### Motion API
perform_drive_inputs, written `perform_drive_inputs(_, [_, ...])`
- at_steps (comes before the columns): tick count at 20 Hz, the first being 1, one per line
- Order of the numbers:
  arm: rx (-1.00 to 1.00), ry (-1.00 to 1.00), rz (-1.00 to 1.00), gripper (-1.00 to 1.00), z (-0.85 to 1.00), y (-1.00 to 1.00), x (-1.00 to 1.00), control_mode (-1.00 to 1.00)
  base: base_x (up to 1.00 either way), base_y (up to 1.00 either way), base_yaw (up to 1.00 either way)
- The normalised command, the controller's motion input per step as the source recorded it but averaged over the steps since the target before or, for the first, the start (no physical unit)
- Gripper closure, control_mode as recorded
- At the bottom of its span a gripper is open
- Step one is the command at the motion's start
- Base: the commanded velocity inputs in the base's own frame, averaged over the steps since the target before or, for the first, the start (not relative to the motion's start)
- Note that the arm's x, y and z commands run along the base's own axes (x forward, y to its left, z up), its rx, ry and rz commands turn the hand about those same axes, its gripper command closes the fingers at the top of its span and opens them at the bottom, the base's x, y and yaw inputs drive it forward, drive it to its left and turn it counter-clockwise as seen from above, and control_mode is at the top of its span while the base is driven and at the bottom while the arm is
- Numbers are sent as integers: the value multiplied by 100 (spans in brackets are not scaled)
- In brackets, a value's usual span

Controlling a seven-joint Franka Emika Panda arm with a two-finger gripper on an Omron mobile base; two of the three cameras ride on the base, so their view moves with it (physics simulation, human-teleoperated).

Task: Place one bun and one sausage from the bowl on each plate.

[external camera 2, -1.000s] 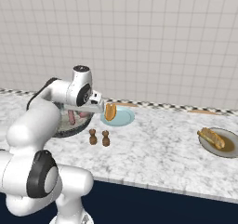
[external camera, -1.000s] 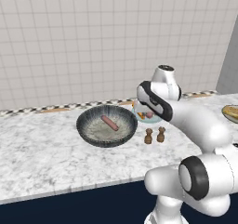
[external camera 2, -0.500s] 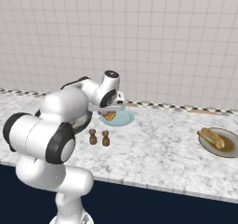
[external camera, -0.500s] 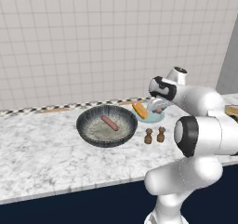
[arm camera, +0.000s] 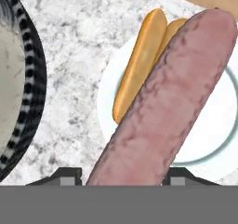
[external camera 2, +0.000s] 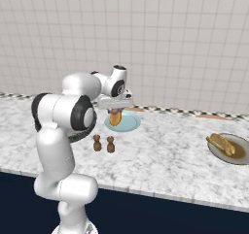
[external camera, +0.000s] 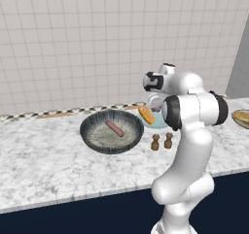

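To the left of my jaws [arm camera: 120, 174] sits the bowl [arm camera: 21, 93], its dark ribbed rim curving past, and one sausage in the bowl [external camera: 115, 128] lies on its speckled floor, slanting from upper left to lower right in the left base view. Between the bowl and the plate is bare marbled tabletop [arm camera: 74, 56]. My jaws are partly closed on a held sausage [arm camera: 172, 102]; its near end sits between my finger tips [arm camera: 65, 176] and its long axis runs away from me, leaning up and to the right, with the far end over the pale blue plate [arm camera: 218, 121]. I hang above the plate, apart from it. Under and just left of the held sausage a bun [arm camera: 139, 60] lies on the plate, its length nearly parallel to the sausage, pointing the same way. In the right base view two small brown shakers [external camera 2: 103, 143] stand upright on the tabletop nearer the base than my jaws. Far to my right is the greyish-rimmed plate [external camera 2: 233, 155], carrying another bun [external camera 2: 221, 143] set slantwise.
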Motion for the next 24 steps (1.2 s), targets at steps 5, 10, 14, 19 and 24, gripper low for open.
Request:
perform_drive_inputs(5, [-10, 2, 25, 100, -56, -19, 28, -100, 0, 0, 0])
perform_drive_inputs(10, [0, -1, 32, 100, -15, -63, 14, -100, 0, 0, 0])
perform_drive_inputs(14, [0, -8, 26, 100, -28, -7, 17, -100, 0, 0, 0])
perform_drive_inputs(19, [1, -11, 20, 100, -33, -5, 14, -100, 0, 0, 0])
perform_drive_inputs(24, [0, -9, 14, 100, -33, 0, 0, -100, 0, 0, 0])
